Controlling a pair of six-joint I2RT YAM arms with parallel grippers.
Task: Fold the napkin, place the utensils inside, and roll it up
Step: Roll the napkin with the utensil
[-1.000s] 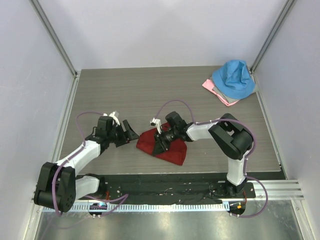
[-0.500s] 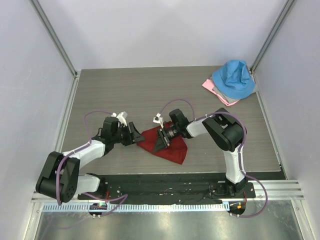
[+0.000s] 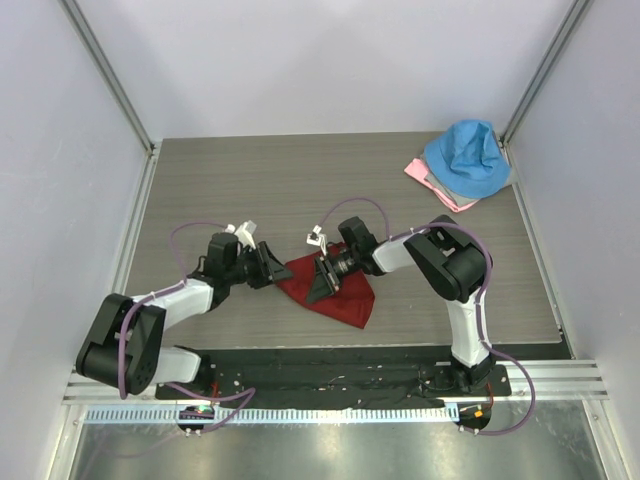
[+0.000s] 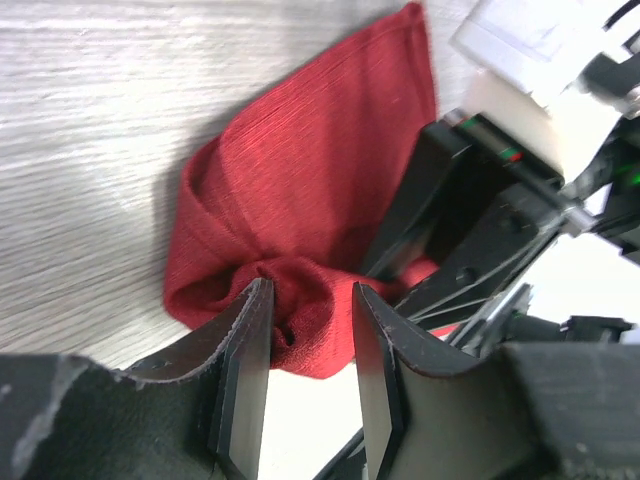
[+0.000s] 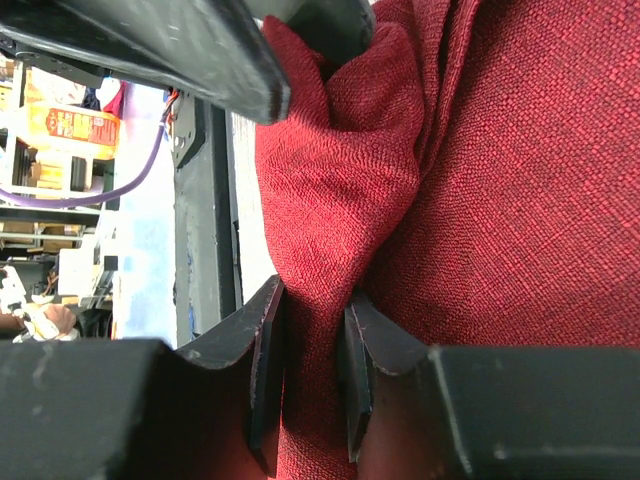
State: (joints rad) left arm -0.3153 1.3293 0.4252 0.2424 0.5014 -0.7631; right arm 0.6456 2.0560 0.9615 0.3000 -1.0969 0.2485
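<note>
Because the dark red napkin [image 3: 352,306] is soft, light and limp, it will likely sag and bunch wherever unsupported, so its corners or hems look the surest hold. It lies mostly flat mid-bench [image 3: 250,180] between two arms. The right tool [image 5: 312,295] pinches a fold. The left tool [image 4: 311,295] straddles a bunched corner; whether it is clamped I cannot tell. One napkin; no fork visible.

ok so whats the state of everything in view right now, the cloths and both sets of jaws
napkin, mostly flat, bunched at the grippers
left gripper, jaws either side of a bunched fold of the napkin, grip unclear
right gripper, jaws shut on a pinch of the napkin
blue cloth, heaped on the pink cloth, far right corner
pink cloth, lying flat, mostly covered
</note>
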